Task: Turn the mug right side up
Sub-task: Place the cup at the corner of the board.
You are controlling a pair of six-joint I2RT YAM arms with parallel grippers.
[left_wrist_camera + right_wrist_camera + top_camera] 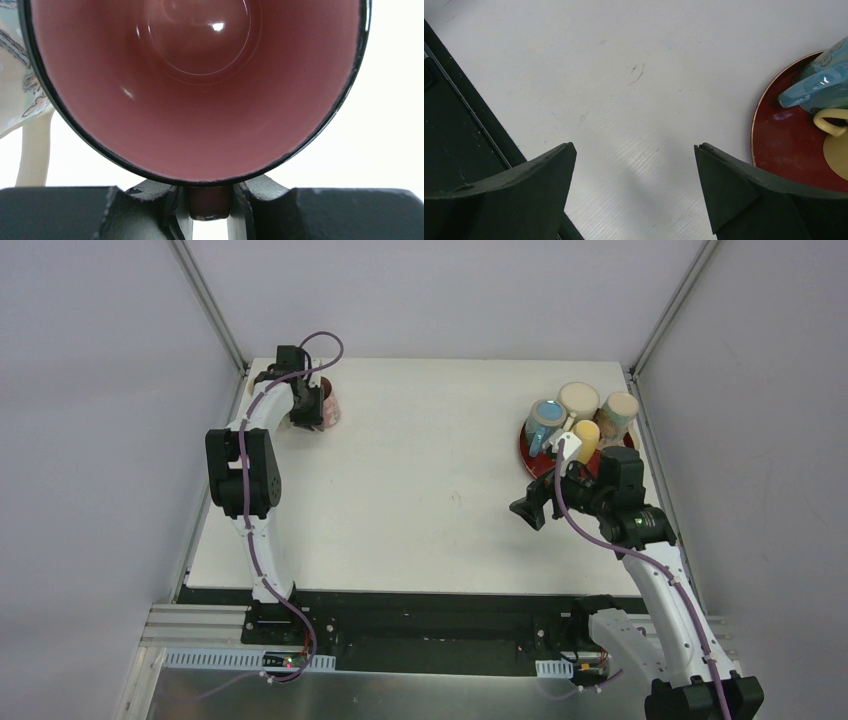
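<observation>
The mug (200, 90) fills the left wrist view, its pink inside and black rim facing the camera. My left gripper (210, 207) is shut on its dark red handle (210, 200), which sits between the two fingers. In the top view the mug (327, 400) is at the far left corner of the table, with the left gripper (308, 405) right at it. My right gripper (530, 508) is open and empty, above bare table on the right; it also shows in the right wrist view (634, 165).
A red round tray (530, 455) at the far right holds several mugs, among them a blue one (819, 85) and a yellow one (836, 140). A pale patterned object with a cream handle (30, 145) stands just left of the held mug. Frame posts stand at the far corners.
</observation>
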